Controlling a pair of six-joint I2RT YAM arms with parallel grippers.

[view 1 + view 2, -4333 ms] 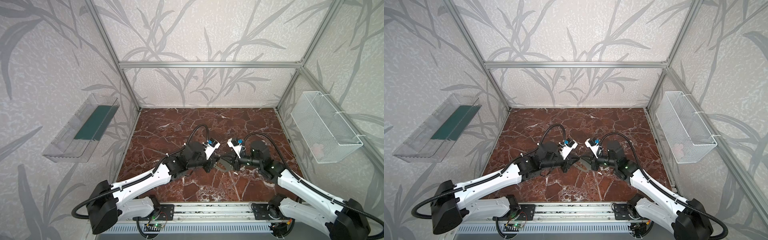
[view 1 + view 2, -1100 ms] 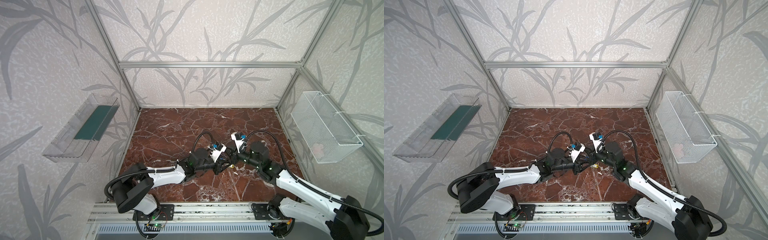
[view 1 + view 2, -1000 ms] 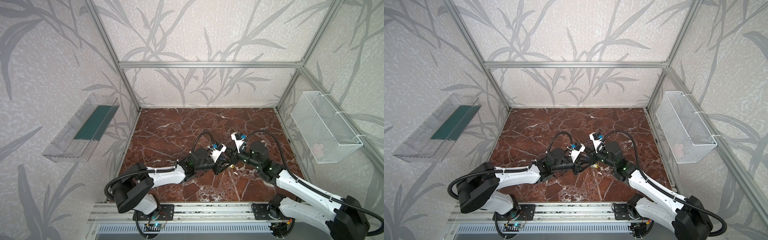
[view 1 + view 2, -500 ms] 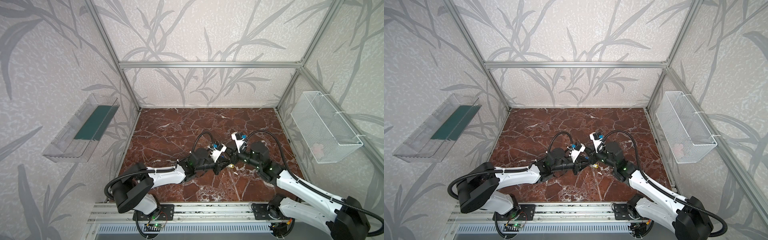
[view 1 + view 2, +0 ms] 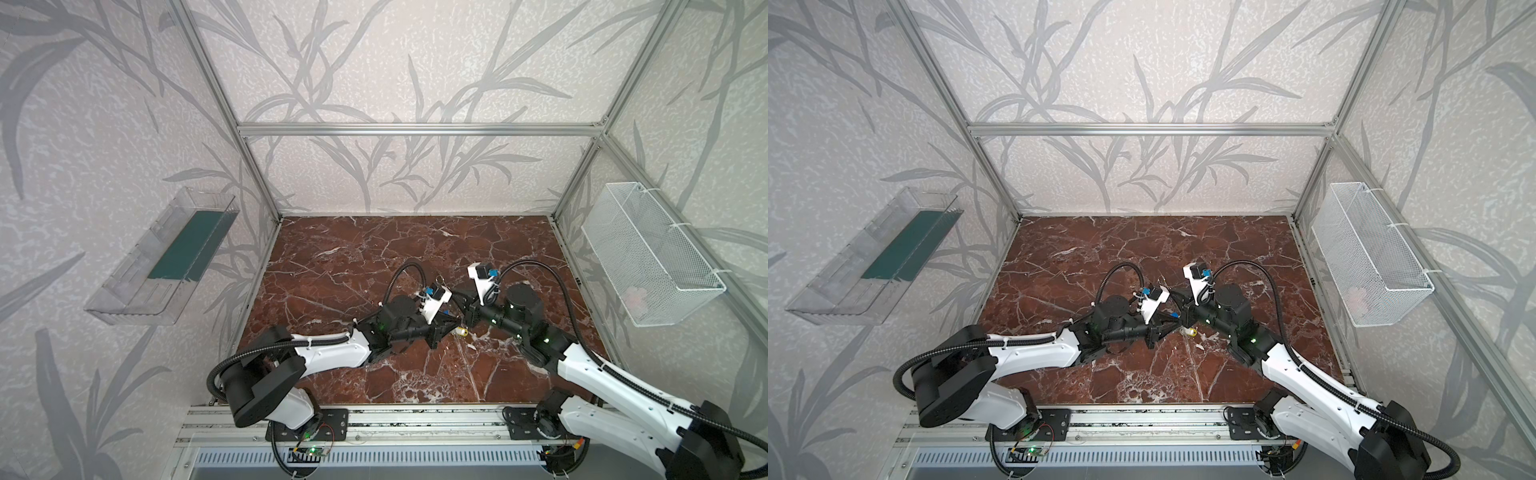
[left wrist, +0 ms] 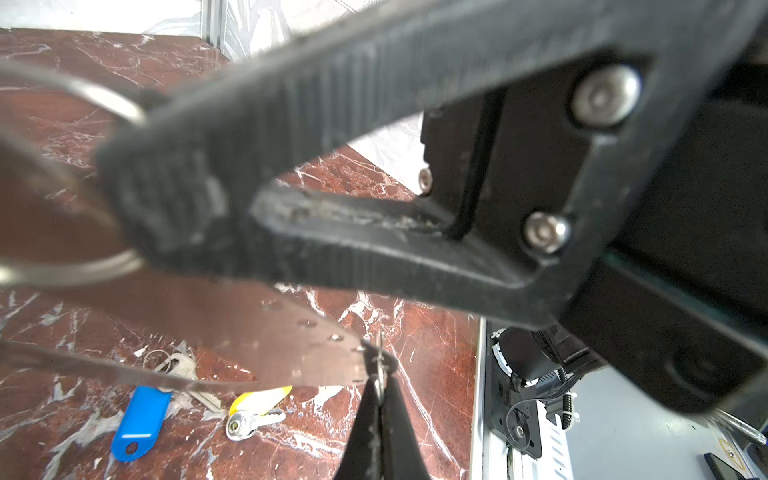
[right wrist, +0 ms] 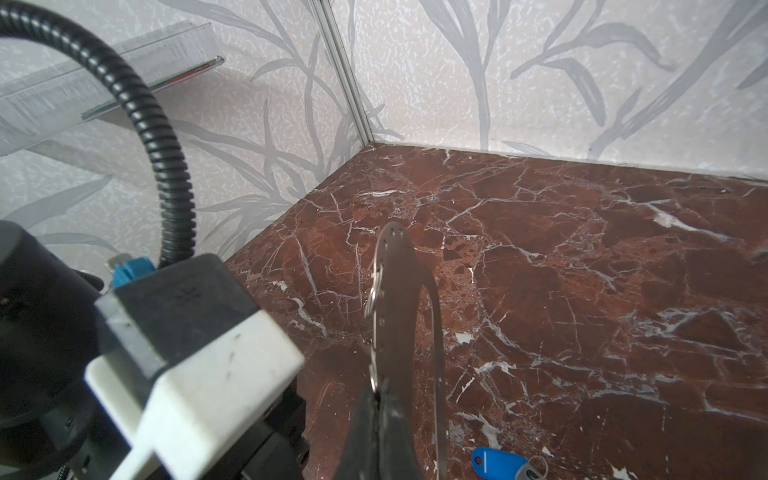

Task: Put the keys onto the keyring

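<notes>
Looking down on a red-brown, white-veined marble tabletop (image 5: 374,249) boxed in by grey leaf-patterned walls and aluminium posts, with a clear plastic wall tray (image 5: 162,266) hanging on the left side and a white wire-mesh basket (image 5: 648,257) on the right. Finding both arms meeting nose to nose near the middle of the marble in both top views. Seeing the left gripper (image 6: 377,374) pinching shut on one corner of the keyring (image 6: 291,345), a flat grey metal plate with a large cut-out and a row of small holes along one edge, and holding it up off the table. Seeing the right gripper (image 7: 376,392) likewise clamping tight on a wire ring at that plate's holed edge, the plate rising nearly edge-on from its tips in the right wrist view. Noticing this thin silver wire ring (image 7: 371,299) sitting against that holed edge. Spotting the blue-tagged silver key (image 6: 139,415) and the yellow-tagged silver key (image 6: 257,401) lying flat on the marble beneath the plate, near each other and apart from both grippers
</notes>
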